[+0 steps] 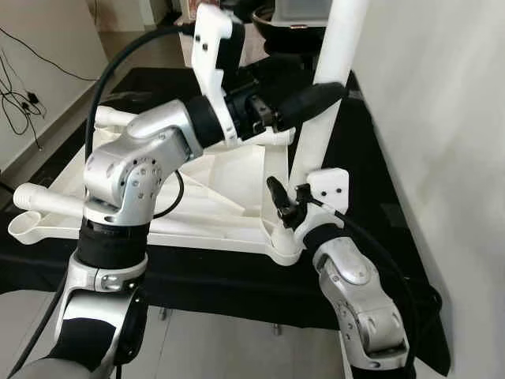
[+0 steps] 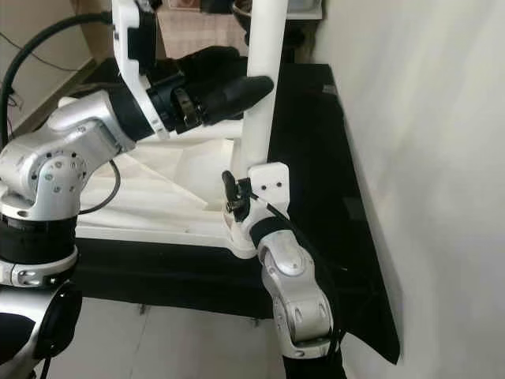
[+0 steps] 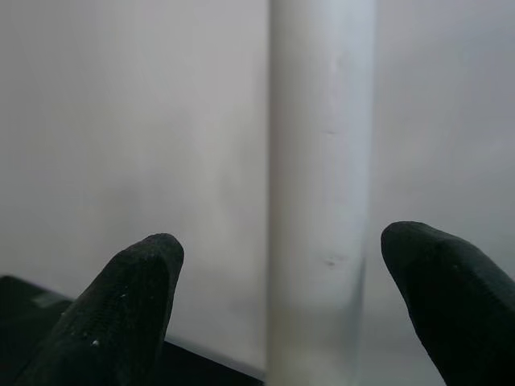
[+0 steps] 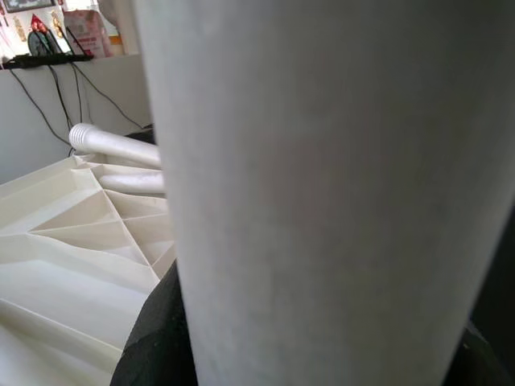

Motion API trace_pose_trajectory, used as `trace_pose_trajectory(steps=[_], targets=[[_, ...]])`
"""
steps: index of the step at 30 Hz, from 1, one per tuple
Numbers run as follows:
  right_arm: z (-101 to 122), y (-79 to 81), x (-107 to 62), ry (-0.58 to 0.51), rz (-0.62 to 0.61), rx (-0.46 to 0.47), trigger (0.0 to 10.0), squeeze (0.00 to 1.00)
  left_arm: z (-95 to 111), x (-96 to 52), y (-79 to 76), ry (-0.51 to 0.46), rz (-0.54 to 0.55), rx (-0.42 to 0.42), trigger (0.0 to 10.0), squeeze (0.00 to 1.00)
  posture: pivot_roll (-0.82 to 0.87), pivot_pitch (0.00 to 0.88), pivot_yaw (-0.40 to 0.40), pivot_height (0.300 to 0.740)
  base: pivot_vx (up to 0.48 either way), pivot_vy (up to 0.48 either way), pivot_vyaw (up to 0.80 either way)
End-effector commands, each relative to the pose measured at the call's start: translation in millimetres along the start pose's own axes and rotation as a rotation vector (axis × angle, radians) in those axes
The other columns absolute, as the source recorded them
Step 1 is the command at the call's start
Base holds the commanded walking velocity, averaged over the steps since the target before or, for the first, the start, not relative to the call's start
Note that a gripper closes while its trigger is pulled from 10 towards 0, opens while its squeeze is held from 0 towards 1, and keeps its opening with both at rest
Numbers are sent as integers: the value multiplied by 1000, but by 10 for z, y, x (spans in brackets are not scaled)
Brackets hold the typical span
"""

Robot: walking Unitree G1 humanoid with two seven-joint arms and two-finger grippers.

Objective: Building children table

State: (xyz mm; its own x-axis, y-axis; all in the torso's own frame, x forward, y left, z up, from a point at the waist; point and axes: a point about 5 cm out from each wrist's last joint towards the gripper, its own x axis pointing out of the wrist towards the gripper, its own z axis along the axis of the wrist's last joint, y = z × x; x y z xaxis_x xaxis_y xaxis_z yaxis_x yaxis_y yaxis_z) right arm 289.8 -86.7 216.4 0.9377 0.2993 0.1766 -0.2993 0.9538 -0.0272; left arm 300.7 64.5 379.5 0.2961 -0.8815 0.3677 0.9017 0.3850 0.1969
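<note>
Both my grippers are at the upright white table leg (image 1: 327,95), which stands in the near right corner of the upside-down white tabletop (image 1: 205,209) on the black mat (image 1: 379,205).

From the head I see the left gripper (image 1: 335,93) reaching across at the leg's upper part, while the right gripper (image 1: 288,207) sits low at its base. The left wrist camera adds that the fingers (image 3: 129,297) are spread, the leg between them and untouched. The right wrist camera sees the leg pressed close and the tabletop's ribbed underside; I cannot tell that gripper's state.
</note>
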Motion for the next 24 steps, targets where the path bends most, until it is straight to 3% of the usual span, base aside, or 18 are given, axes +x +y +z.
trace_pose_trajectory(steps=[1,5,13,14,24], targets=[[-136,107,22,67,52,34,10000,0,-20,72,-36,36,-65,-19,10000,0,18,133,28,740,0,0,0],[-99,169,36,48,87,38,10000,0,-121,151,27,146,-79,15,10000,0,19,134,27,740,0,0,0],[-80,227,35,36,121,43,10000,0,-174,254,118,210,-75,51,10000,0,17,134,28,740,0,0,0],[-76,234,37,33,127,44,10000,0,-175,287,135,216,-67,62,0,0,16,133,30,740,0,0,0],[-68,240,60,25,148,31,10000,0,-126,403,147,210,-89,81,0,0,7,120,33,740,0,0,0]])
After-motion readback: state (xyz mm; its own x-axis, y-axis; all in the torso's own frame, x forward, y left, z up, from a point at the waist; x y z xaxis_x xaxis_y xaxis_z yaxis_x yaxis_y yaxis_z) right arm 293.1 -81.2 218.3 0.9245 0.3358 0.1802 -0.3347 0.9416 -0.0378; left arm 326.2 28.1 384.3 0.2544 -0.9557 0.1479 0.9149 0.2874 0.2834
